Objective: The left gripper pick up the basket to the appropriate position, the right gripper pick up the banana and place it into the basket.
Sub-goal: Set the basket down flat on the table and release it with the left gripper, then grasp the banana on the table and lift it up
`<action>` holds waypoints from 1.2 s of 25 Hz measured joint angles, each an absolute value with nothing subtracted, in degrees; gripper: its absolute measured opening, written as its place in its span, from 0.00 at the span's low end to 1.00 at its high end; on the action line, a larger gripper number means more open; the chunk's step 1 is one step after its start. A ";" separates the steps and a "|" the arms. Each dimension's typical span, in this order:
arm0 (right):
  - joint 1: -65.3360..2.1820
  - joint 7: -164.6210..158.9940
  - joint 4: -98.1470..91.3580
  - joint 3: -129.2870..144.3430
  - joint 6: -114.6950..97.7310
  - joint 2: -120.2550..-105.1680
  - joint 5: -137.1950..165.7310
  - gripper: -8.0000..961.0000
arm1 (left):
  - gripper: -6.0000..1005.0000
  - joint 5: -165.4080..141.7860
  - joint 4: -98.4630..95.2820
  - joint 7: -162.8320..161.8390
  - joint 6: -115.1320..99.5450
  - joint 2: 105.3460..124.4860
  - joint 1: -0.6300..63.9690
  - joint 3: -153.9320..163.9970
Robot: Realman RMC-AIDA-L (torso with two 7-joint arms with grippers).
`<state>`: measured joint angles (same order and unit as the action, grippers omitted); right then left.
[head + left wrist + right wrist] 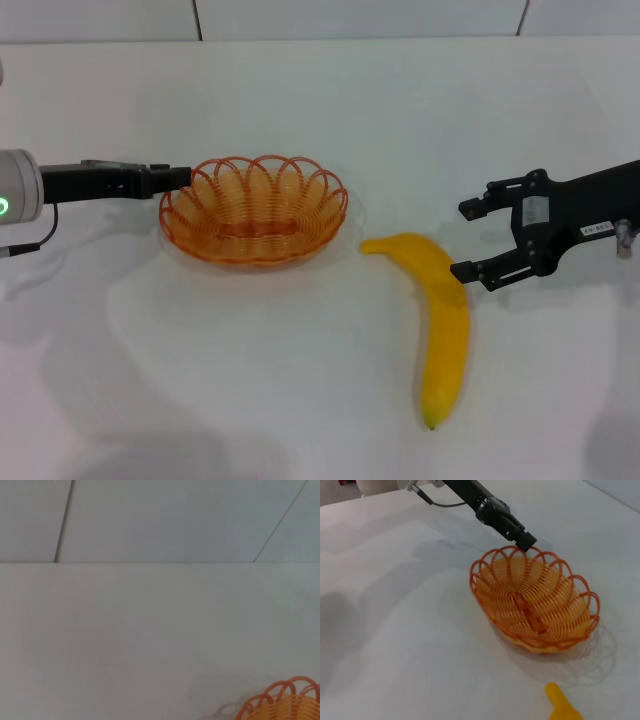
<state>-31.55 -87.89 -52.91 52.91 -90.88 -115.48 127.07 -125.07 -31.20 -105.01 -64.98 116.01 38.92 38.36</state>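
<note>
left tool (183, 178): tip at basket (254, 209) rim, grip state can't tell | right tool (478, 240): spread wide, lower finger above banana's edge | banana likely smooth, firm, slippery; grab mid-body | basket light, woven.

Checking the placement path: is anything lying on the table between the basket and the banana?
No. In the head view, only bare white table separates the basket from the banana; the right wrist view agrees.
</note>
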 joint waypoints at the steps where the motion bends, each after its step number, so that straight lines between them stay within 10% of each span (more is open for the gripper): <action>1: -31.55 -87.89 -52.91 52.91 -90.88 -115.48 127.07 0.92 | 0.29 -125.07 -31.20 -104.93 -64.97 116.01 38.90 38.35; 18: -31.29 -87.89 -52.91 52.91 -90.88 -115.57 127.09 0.92 | 0.69 -120.80 -34.21 -92.97 -65.40 116.98 36.96 38.79; 30: -31.29 -87.90 -52.90 52.91 -90.88 -115.57 127.09 0.92 | 0.68 -98.71 -33.91 -73.62 -70.54 117.16 32.75 44.87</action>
<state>-31.29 -87.90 -52.90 52.91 -90.88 -115.57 127.09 -98.71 -33.91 -73.62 -70.54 117.16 32.75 44.87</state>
